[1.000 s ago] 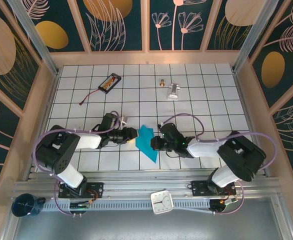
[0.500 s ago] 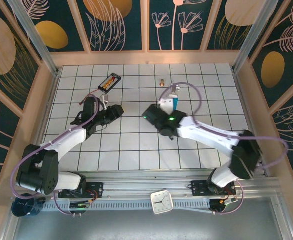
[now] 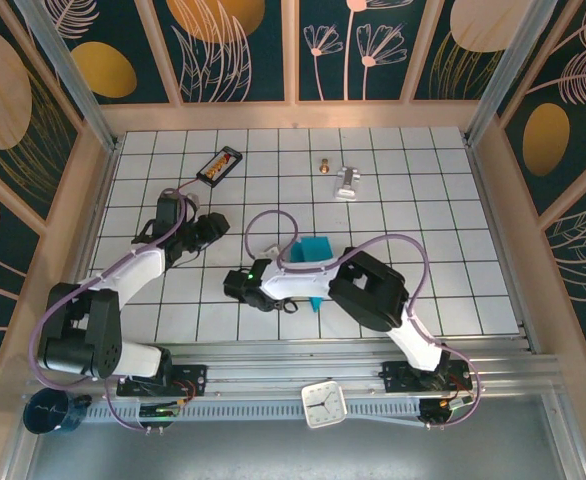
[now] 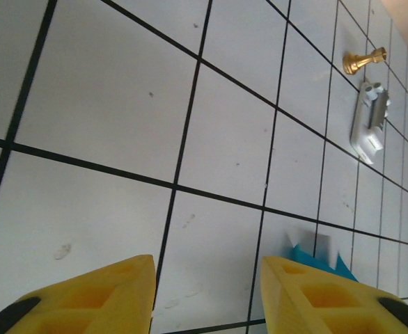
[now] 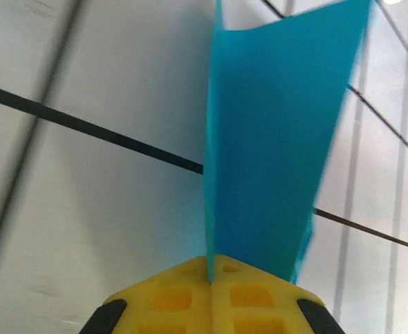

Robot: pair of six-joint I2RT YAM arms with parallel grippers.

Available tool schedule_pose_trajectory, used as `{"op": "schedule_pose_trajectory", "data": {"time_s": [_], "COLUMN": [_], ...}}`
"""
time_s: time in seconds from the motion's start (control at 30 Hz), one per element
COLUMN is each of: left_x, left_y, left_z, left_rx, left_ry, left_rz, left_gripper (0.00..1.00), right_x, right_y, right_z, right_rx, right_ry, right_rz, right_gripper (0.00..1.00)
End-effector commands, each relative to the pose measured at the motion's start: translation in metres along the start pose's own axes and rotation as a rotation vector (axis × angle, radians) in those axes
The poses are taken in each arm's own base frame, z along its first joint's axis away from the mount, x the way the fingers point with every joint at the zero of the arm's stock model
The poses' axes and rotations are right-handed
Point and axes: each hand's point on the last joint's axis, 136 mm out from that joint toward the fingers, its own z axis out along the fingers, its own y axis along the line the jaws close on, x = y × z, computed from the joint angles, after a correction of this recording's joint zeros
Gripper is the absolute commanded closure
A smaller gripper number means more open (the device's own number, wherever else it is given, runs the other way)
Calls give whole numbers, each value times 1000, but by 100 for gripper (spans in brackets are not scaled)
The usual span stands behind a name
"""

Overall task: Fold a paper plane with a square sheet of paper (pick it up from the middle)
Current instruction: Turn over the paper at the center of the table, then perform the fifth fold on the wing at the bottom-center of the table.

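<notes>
**Top view.** The folded teal-blue paper (image 3: 317, 248) sits nearer the arm bases than the silver metal piece (image 3: 348, 182). It is a little to that piece's left and well apart from it. The white forearm of the right arm (image 3: 303, 279) crosses in front of the paper, and a teal tip shows on the forearm's near side. You cannot tell from here whether the paper touches the worktop (image 3: 453, 200). The left fingers (image 3: 218, 226) are far to the left of the silver metal piece and clear of the paper.

**Left wrist view.** The yellow fingers stand partly apart with bare tiles between them, and they hold nothing. The silver metal piece lies ahead and to the right, with a small brass piece (image 4: 363, 61) just beyond it. A corner of the paper shows nearer than the silver metal piece.

**Right wrist view.** The right fingers (image 5: 211, 268) are pressed together on the paper's near edge. The paper rises from the pinch as a doubled strip, creased along its left side.

**Judgement.** The step looks like carrying the folded piece. You should lower it flat onto free tiles short of the silver metal piece. Loosen the pinch only once the paper rests on the worktop. The thin paper will bend if it drags.
</notes>
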Motion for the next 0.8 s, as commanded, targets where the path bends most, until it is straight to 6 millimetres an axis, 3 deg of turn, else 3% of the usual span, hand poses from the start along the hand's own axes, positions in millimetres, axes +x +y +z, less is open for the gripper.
{"op": "schedule_pose_trajectory", "data": {"time_s": [0.0, 0.13, 0.27, 0.37, 0.47, 0.63, 0.7, 0.77], "left_x": [-12, -3, 26, 63, 105, 160, 178, 191], "left_y": [0, -11, -21, -38, -68, -99, -111, -108], "left_z": [-4, -10, -21, -24, -20, 2, 12, 26], "left_rx": [-29, 30, 149, 210, 299, 351, 372, 332], "left_ry": [-21, 21, 68, 123, 212, 358, 419, 471], "left_rz": [38, 20, -68, -59, -48, 13, 33, 42], "left_gripper": [55, 54, 54, 55, 59, 68, 71, 77], "right_x": [-28, -58, -59, -52, -37, -15, -11, -9], "right_y": [35, 43, 28, 5, -30, -80, -87, -89], "right_z": [-9, -44, -91, -112, -93, -39, -27, -18], "right_rx": [-141, -316, -615, -874, -1018, -971, -952, -935], "right_ry": [-41, -101, -147, -162, -151, -131, -121, -108], "right_rz": [47, 125, 243, 363, 516, 687, 703, 708], "right_gripper": [85, 70, 67, 66, 66, 69, 69, 69]}}
